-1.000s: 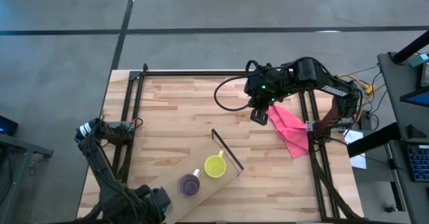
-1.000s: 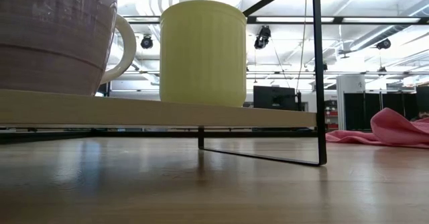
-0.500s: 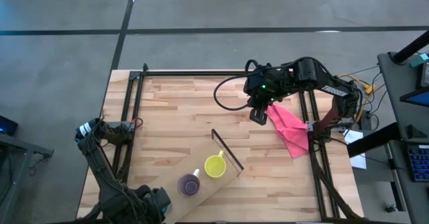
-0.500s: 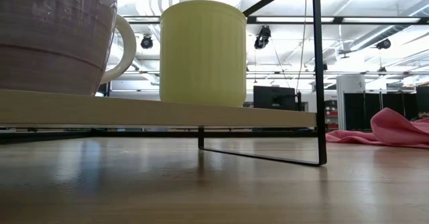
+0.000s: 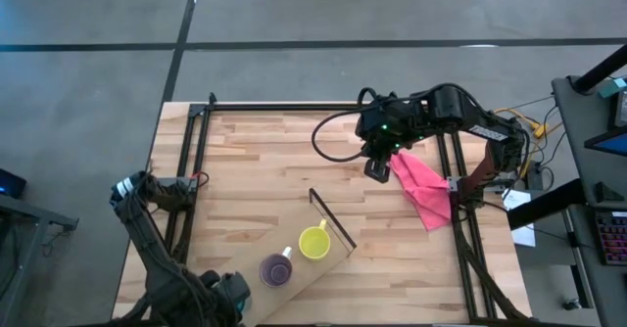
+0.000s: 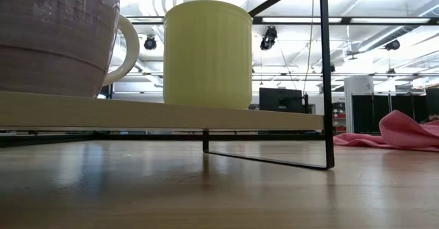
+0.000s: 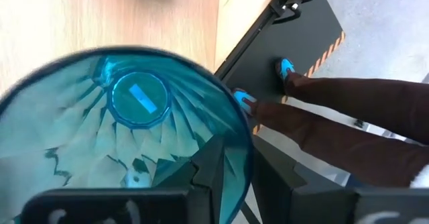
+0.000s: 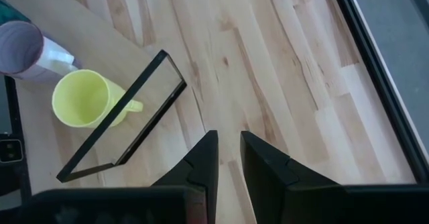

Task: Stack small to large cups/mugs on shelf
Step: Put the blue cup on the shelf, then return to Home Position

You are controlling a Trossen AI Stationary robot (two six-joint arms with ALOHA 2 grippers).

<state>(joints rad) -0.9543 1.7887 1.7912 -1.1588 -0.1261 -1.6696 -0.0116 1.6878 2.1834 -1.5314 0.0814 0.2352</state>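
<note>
The yellow mug (image 5: 313, 241) and the purple cup (image 5: 276, 270) stand side by side on their bases on the light-wood shelf (image 5: 328, 260). The shelf's dark frame (image 5: 333, 219) rises at its far end. In the low view, the mug (image 6: 208, 54) and the cup (image 6: 55, 37) stand on the shelf board (image 6: 158, 112). My left gripper (image 5: 223, 293) is at the table's near edge, left of the purple cup, shut on the teal tumbler (image 7: 127, 137). The arm hides the tumbler in the high view. My right gripper (image 5: 376, 168) hovers slightly open over the far right of the table. My left gripper holds the teal tumbler by its rim (image 7: 238, 127), one finger (image 7: 211, 167) inside the open mouth and the other outside the wall. I look down into the tumbler to its bottom (image 7: 137, 100). Whether its base rests on anything does not show.
A pink cloth (image 5: 423, 185) lies by the right gripper near the table's right rail (image 5: 460, 219). A person's legs (image 7: 335, 110) stand just beyond the near edge by the left gripper. Bare wood spreads between the shelf and the far rail (image 5: 294, 107).
</note>
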